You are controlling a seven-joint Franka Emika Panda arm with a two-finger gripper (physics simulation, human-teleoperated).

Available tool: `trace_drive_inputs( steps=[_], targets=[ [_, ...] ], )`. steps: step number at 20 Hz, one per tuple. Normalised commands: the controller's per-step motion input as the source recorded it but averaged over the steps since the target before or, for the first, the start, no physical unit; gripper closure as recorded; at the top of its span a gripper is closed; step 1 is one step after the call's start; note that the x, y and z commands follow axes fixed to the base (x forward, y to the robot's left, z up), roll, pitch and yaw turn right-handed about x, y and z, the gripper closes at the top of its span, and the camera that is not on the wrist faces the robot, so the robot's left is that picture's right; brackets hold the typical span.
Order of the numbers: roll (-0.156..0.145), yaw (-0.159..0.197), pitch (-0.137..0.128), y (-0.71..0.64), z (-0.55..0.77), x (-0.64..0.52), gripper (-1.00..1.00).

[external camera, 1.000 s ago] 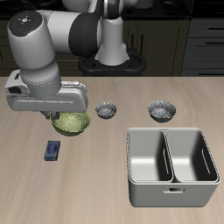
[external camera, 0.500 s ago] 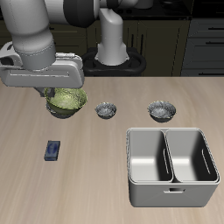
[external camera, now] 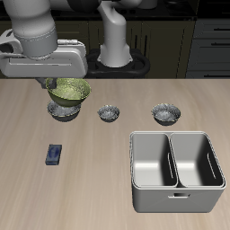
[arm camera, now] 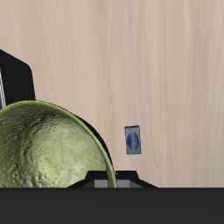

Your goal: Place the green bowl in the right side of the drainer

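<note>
Exterior view: the pincer [external camera: 61,84] grips the green bowl [external camera: 70,91], lifted above a grey bowl [external camera: 63,110] far back on the table [external camera: 90,171]. Two more grey bowls [external camera: 109,112] [external camera: 165,113] sit between it and the drainer [external camera: 177,171]. A small blue object [external camera: 54,154] lies nearer the front edge.

Mottled yellow-green bowl [external camera: 70,91], grey metallic bowls [external camera: 109,112], grey drainer [external camera: 177,171], blue-black block [external camera: 54,154], pale wood-grain table [external camera: 99,180].

A simulated kitchen; dark cabinet drawers [external camera: 208,40] behind a wooden counter [external camera: 99,171].
</note>
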Motion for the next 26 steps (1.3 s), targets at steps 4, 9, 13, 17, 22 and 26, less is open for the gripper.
trace_drive_inputs(
  steps=[4, 9, 13, 17, 22, 26],
  targets=[
    [0.018, 0.006, -0.016, 0.23, 0.08, 0.04, 1.0],
    [0.04, 0.002, -0.002, 0.5, 0.0, 0.11, 1.0],
    [0.026, 0.019, 0.011, 0.32, -0.07, 0.13, 1.0],
    [0.01, -0.005, 0.005, 0.24, -0.01, 0.17, 1.0],
    [0.008, -0.012, 0.009, 0.29, 0.0, 0.16, 1.0],
    [-0.018, -0.003, 0.016, 0.29, -0.1, 0.08, 1.0]
  ],
)
